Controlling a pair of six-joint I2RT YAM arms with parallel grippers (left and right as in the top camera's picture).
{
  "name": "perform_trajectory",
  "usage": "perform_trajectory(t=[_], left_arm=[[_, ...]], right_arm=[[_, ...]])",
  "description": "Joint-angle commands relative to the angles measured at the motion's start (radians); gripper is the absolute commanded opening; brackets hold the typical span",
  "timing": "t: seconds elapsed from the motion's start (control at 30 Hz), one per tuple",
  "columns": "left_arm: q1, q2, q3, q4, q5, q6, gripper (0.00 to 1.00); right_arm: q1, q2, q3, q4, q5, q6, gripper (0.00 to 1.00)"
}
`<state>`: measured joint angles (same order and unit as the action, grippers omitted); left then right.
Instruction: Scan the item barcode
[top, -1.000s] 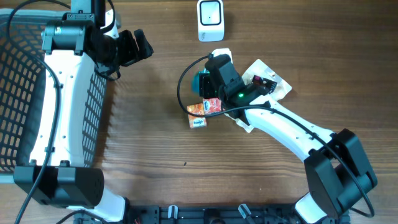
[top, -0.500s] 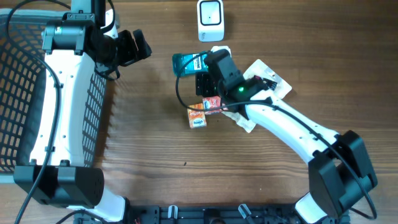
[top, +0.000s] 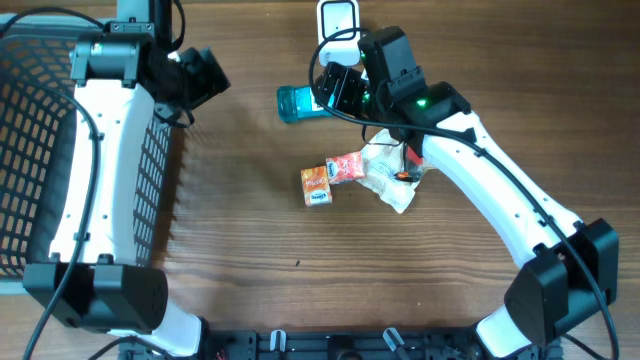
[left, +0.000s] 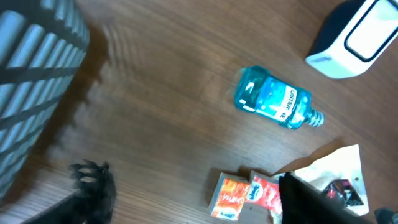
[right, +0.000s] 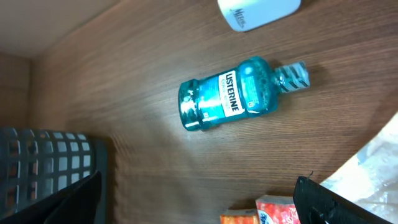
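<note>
Far left, the grey basket (top: 40, 150). My left gripper (top: 212, 72) hangs by its far right corner, fingers apart, empty. The blue mouthwash bottle (top: 296, 103) lies on its side on the table (top: 250, 250). Just right of it is my right gripper (top: 335, 92), fingers spread wide, gripping nothing. The white scanner (top: 338, 20) stands just beyond. Nearer me lie two snack packets (top: 318, 185) and a clear bag (top: 390, 185).

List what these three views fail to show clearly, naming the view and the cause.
Listerine bottle: no barcode faces any camera; overhead, the right arm covers its cap end.
Scanner: cut by the top edge in the right wrist view, by the right edge in the left wrist view.
White packet: overhead, the right arm crosses it; its contents are unreadable.
Orange carton: print too small overhead.
</note>
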<state>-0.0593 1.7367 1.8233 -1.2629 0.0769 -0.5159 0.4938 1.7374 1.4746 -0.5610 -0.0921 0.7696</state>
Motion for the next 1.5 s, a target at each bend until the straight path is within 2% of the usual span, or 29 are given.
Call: perform_trajectory(t=[0.0,0.1,0.17,0.2,0.23,0.27,0.37,0.53,0.8,0.97,1.07,1.23,1.47], left_arm=[[-0.05,0.014,-0.077,0.112,0.03,0.016,0.52],[-0.084,0.016,-0.158,0.334,0.022,0.045,0.28],[-0.09,0.027,-0.203,0.472,0.009,0.044,0.17],[-0.092,0.036,-0.22,0.527,0.008,0.044,0.14],[-0.093,0.053,-0.241,0.597,0.008,0.043,0.07],[-0.095,0.072,-0.251,0.639,0.008,0.037,0.04],[-0.108,0.156,-0.254,0.734,0.012,0.037,0.04],[-0.167,0.327,-0.254,0.893,0.011,0.04,0.04],[-0.232,0.44,-0.254,1.04,0.01,0.041,0.04],[-0.235,0.47,-0.254,0.993,-0.151,0.041,0.04],[-0.234,0.474,-0.254,0.966,-0.182,0.044,0.04],[-0.241,0.498,-0.254,0.927,-0.065,0.044,0.04],[-0.241,0.478,-0.254,0.747,0.075,0.037,0.04]], right_arm=[[-0.019,-0.019,0.018,0.005,0.058,0.089,1.0],[-0.027,-0.019,0.018,-0.018,0.048,0.096,1.0],[-0.027,-0.019,0.018,-0.05,0.047,0.092,1.0],[-0.027,-0.019,0.018,-0.069,0.046,0.081,1.0],[-0.027,-0.019,0.018,-0.087,0.032,0.038,1.0],[-0.027,-0.02,0.018,-0.095,0.01,-0.014,1.0],[-0.027,-0.026,0.018,-0.109,-0.033,-0.097,0.94],[-0.027,-0.061,0.018,-0.184,-0.04,-0.144,0.68],[-0.027,-0.07,0.018,-0.218,-0.076,-0.168,0.68],[-0.027,-0.07,0.018,-0.239,-0.093,-0.185,0.69],[-0.027,-0.071,0.018,-0.244,-0.093,-0.191,0.69],[-0.027,-0.072,0.018,-0.245,-0.113,-0.191,0.69],[-0.027,-0.072,0.018,-0.244,-0.116,-0.19,0.7]])
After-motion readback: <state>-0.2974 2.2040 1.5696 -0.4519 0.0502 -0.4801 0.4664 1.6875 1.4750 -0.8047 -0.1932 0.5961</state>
